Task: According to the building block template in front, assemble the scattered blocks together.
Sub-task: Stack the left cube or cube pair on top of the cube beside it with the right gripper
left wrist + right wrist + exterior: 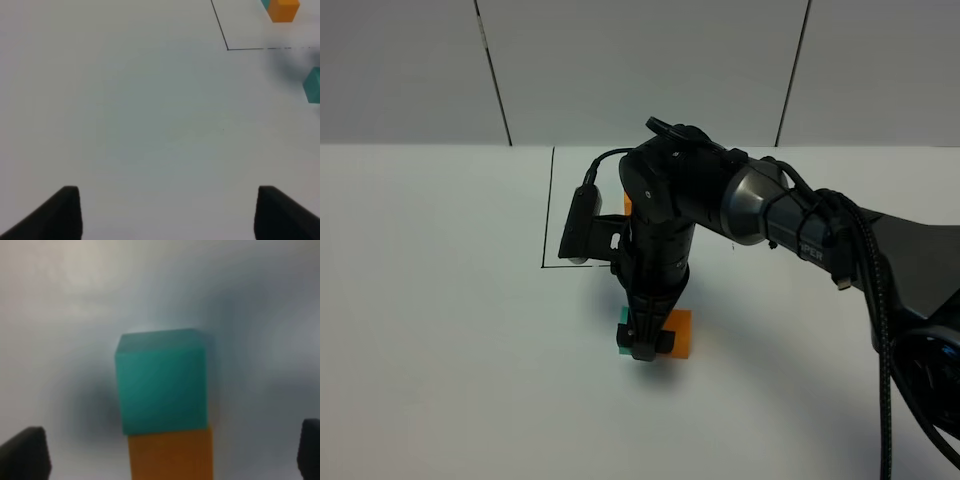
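Observation:
The scattered teal block (162, 380) and orange block (170, 455) lie touching each other on the white table. In the high view the teal block (623, 340) and orange block (680, 333) sit just in front of the drawn outline. My right gripper (648, 345) points down right over them, open, its fingertips (25, 455) wide apart on either side and touching neither. The template is mostly hidden behind the right arm; only its orange cube (627, 201) shows there. The left wrist view shows its orange cube (285, 10) and teal cube (266, 4). My left gripper (167, 215) is open and empty over bare table.
The black outline (548, 210) marks a rectangle at the table's back middle; its corner shows in the left wrist view (227, 49). The right arm (800, 225) stretches in from the right. A grey panelled wall (640, 70) stands behind the white table (440, 330).

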`<state>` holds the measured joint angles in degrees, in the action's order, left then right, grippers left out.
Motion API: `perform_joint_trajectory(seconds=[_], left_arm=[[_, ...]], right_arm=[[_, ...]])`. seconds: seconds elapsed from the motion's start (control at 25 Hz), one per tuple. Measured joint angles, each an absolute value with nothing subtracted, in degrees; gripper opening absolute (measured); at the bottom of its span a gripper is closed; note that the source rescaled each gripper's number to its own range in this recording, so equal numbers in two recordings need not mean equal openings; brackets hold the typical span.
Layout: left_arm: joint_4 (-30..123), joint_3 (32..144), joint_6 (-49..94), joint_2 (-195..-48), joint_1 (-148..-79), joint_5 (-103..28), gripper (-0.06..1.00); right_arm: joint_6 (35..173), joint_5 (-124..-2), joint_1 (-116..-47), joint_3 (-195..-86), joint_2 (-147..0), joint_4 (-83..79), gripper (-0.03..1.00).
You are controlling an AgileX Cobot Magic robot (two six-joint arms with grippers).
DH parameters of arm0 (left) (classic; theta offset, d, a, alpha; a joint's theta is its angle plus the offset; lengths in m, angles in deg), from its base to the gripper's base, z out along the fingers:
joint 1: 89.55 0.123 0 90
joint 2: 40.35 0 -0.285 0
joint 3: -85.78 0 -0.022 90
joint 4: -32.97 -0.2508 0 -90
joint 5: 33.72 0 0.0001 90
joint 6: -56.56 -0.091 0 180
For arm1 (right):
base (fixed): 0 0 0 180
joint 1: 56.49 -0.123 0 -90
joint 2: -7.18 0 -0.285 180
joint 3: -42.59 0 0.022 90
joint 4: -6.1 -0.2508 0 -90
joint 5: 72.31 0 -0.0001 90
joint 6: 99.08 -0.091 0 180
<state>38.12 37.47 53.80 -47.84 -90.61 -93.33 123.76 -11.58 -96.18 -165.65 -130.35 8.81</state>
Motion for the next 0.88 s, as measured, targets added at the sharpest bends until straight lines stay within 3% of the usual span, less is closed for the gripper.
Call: perform_joint_trajectory(seconds=[0.64, 0.76, 0.88], left_arm=[[38.1, 37.5, 53.8, -47.8, -90.6, -93.3, 0.51], [38.1, 37.5, 53.8, -47.8, -90.6, -93.3, 0.51], [38.1, 37.5, 53.8, -47.8, -90.6, -93.3, 0.51]], right_arm=[[123.7, -13.4, -95.2, -165.7, -136.6, 9.2, 0.97], [123.4, -13.2, -95.0, -165.7, -136.7, 8.6, 0.88], [123.4, -13.2, -95.0, -165.7, -136.7, 8.5, 0.68]])
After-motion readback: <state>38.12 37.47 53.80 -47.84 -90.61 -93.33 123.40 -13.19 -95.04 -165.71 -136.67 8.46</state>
